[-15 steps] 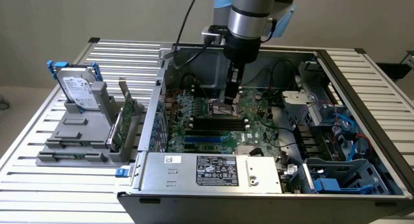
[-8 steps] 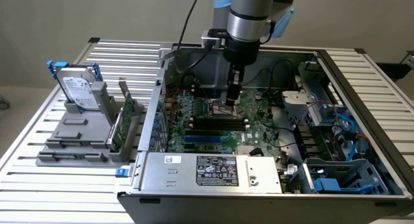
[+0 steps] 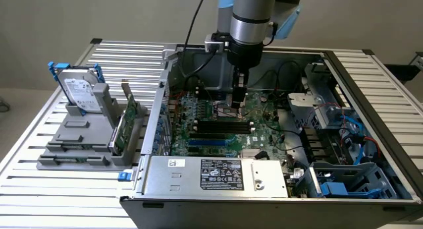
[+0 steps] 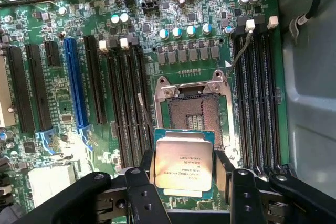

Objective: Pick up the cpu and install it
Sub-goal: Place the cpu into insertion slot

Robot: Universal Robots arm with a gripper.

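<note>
Jaws pinch the cpu (image 4: 184, 162) by two opposite edges, its silvery lid facing the wrist camera. It is held over the near edge of the open metal-framed socket (image 4: 195, 109) on the motherboard (image 4: 210, 40), not seated in it. Memory slots (image 4: 260, 93) flank the socket. In the exterior view the arm (image 3: 250, 21) reaches down into the open computer case (image 3: 396, 159) on the slatted tabletop (image 3: 39, 189).

Slatted metal table (image 3: 59, 199), open computer case (image 3: 218, 211) on top, grey parts stand (image 3: 76, 154) beside it
</note>
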